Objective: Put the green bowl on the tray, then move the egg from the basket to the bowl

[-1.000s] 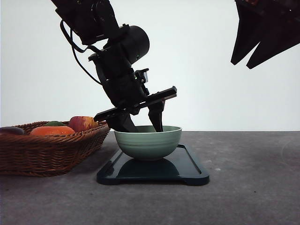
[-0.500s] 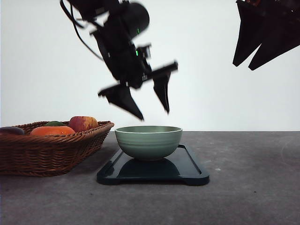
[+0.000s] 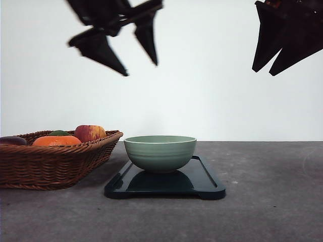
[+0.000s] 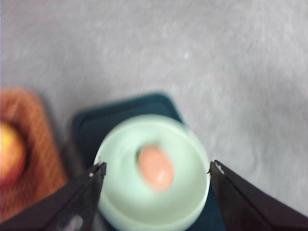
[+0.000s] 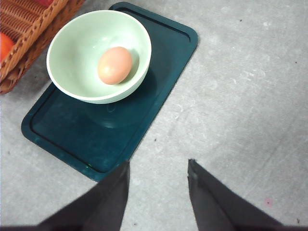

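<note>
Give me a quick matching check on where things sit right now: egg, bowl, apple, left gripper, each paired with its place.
Things:
1. egg
2. bowl
3. apple
4. left gripper

Places:
A. in the basket
B. open, high above the bowl
C. inside the bowl
D. on the tray

Pairs: 1-C, 2-D, 3-A, 4-B
</note>
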`<state>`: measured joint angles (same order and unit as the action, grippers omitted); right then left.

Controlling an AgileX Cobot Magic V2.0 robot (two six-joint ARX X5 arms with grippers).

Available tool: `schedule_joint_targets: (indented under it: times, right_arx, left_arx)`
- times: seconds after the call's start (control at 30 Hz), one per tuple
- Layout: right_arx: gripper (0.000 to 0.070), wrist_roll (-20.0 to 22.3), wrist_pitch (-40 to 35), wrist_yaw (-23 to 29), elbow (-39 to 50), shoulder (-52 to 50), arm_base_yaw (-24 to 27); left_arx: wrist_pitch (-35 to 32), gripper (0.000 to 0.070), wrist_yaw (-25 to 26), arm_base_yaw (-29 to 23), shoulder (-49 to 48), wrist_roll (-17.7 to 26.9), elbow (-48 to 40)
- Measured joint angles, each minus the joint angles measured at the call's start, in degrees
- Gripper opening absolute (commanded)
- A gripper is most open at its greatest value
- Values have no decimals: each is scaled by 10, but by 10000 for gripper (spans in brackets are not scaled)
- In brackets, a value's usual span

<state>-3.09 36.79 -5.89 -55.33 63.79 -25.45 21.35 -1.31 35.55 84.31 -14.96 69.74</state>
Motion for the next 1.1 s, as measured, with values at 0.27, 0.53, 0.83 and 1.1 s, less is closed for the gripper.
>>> schedule_joint_targets:
  times: [0.27,0.53,0.83,1.1]
  right_arx:
    - [238,13,-34,1,0,0,0]
    - [238,18,-26,-2,0,0,0]
    - [45,18,7,-1,0,0,0]
    - [11,18,13,-1,0,0,0]
  left_arx:
    - [7,442,-3,-14,-197,0,-180]
    - [77,431,-3,-32,-312,1,-234]
    - [80,74,-3,-32,-326,4,-234]
    - [81,0,-3,-32,-326,4,-234]
